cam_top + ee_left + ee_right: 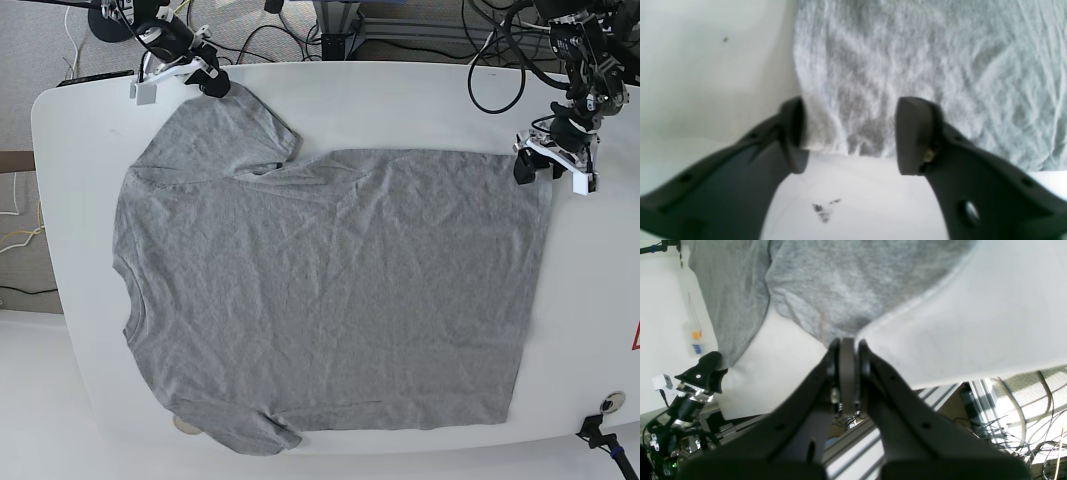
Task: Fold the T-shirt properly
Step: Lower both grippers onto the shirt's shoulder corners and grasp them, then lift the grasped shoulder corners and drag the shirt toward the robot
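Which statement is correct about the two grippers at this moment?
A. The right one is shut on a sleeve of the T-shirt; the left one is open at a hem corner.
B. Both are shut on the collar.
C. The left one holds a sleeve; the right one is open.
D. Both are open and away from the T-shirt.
A: the right gripper pinches the T-shirt at its sleeve tip, while the left gripper has its jaws apart around the hem corner.

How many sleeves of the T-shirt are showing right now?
2. On the T-shirt, one sleeve lies at the table's far edge by the right hand; the other at the near edge.
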Robot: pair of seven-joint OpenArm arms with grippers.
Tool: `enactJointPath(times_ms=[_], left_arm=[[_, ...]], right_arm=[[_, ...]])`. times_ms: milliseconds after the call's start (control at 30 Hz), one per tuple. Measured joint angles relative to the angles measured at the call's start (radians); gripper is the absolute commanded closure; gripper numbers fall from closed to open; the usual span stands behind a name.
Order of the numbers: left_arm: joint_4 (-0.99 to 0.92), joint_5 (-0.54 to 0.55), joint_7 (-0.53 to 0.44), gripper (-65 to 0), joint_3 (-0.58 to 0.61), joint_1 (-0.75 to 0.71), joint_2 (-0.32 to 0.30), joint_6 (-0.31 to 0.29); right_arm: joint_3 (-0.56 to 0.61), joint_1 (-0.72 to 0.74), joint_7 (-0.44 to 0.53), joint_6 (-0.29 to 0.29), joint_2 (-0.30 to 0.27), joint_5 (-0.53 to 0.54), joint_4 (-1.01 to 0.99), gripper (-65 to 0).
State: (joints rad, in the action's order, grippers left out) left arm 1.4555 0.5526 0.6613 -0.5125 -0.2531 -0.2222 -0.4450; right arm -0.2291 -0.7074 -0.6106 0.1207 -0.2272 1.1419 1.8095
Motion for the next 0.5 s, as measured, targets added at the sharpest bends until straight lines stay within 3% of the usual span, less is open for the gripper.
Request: enactJointPath(times_ms=[100,267,500], left_arm=[[-0.003,-0.003,0.004,-9.1,-0.002,-0.002,0.0,0.003],[-0.003,-0.005,0.008,-0.5,-0.002,-0.005,0.003,0.003],[-0.003,-0.002,0.031,0.0,-0.053,-0.01,0.008,0.002]], right_arm=[[0.0,-0.003,0.0,0.0,0.0,0.0,0.0,0.0],[0.0,-0.003,0.0,0.003,0.0,0.0,0.0,0.0],[-0.002,-0.003,0.0,0.011,-0.003,0.0,0.0,0.0]])
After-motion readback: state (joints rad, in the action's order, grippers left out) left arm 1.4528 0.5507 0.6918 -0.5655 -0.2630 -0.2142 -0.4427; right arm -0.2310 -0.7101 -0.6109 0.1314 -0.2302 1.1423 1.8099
